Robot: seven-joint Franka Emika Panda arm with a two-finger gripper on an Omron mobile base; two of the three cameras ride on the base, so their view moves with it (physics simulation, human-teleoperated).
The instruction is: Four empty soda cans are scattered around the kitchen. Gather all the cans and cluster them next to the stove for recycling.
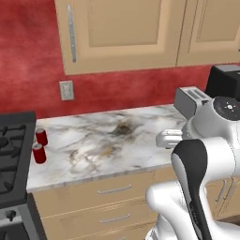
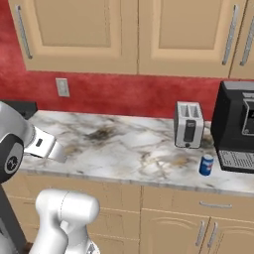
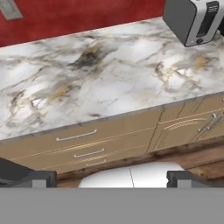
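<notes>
Two red soda cans point(image 1: 41, 136) point(image 1: 39, 153) stand upright on the marble counter, right beside the black stove point(image 1: 11, 154) at the left. A blue soda can point(image 2: 206, 164) with a white band stands near the counter's front edge, in front of the coffee machine and to the right of the toaster. My gripper point(image 3: 111, 178) hangs in front of the counter, above the drawer fronts, open wide with nothing between its fingertips point(image 3: 40, 178). It is well away from all the cans.
A silver toaster point(image 2: 188, 124) and a black coffee machine point(image 2: 237, 126) stand at the right end of the counter point(image 1: 103, 140). Wall cabinets point(image 2: 129, 34) hang above. A wall outlet point(image 1: 66, 90) sits on the red backsplash. Drawers point(image 3: 76, 135) lie below the counter edge.
</notes>
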